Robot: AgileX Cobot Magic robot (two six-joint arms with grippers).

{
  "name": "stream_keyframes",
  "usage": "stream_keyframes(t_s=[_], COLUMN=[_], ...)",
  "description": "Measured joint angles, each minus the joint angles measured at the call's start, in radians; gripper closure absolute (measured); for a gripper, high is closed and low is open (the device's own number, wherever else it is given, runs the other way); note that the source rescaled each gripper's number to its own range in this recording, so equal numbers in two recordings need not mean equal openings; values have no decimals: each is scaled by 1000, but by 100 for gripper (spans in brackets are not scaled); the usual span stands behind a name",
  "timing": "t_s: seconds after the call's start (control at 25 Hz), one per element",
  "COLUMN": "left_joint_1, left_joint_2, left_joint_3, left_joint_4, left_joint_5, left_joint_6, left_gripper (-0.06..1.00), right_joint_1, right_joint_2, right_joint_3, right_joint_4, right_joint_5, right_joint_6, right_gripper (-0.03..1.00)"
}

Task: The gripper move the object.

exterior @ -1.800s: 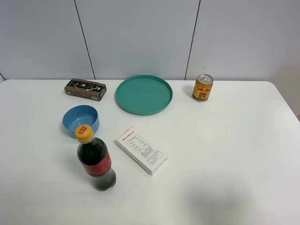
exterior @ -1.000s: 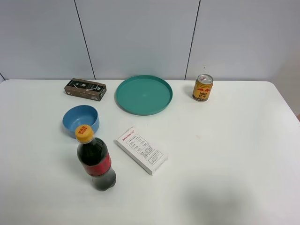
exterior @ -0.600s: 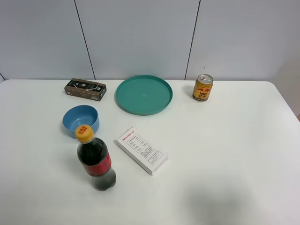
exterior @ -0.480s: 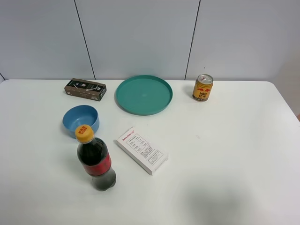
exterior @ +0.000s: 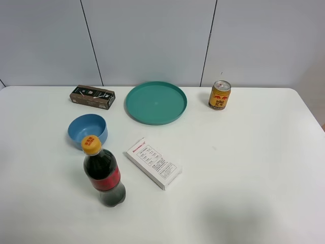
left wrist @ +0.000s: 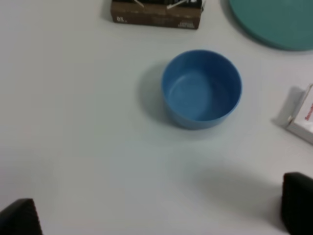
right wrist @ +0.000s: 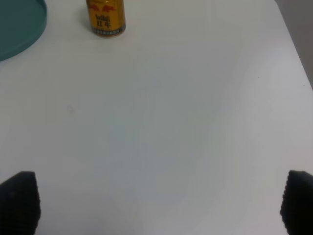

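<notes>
The left hand (left wrist: 159, 213) and right hand (right wrist: 157, 198) are held wide open, empty; the blue bowl (exterior: 87, 129) is set at the bottle (exterior: 104, 175)'s 11 o'clock.

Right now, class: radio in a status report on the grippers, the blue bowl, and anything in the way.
Left gripper open, clear of bowl. Right gripper open, empty. Bowl upright, untouched. Cola bottle stands close beside it.

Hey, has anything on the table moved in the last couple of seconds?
Nothing visibly changed. The bowl, plate, bottle, can, white box and dark box all sit where they were.
</notes>
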Motion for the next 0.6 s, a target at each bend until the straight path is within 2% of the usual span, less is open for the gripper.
stream_keyframes(t_s=[0.16,0.28,0.44,0.6], left_joint_1=[0,-9,-84,-150], left_joint_2=[208,335,462,577], left_joint_3=[-40,-42,-43,-45], left_joint_4=[-11,-46,-66,-80], left_joint_5=[-76,-175,-295,-396], left_joint_6=[53,119,195,207], left_gripper=[-6,-6,-6,-6], right_joint_1=[0,0,0,0], right_joint_2=[0,0,0,0], right_joint_3=[0,0,0,0], right_joint_4=[0,0,0,0], right_joint_5=[0,0,0,0], right_joint_6=[0,0,0,0], right_gripper=[-3,-3,-3,-3])
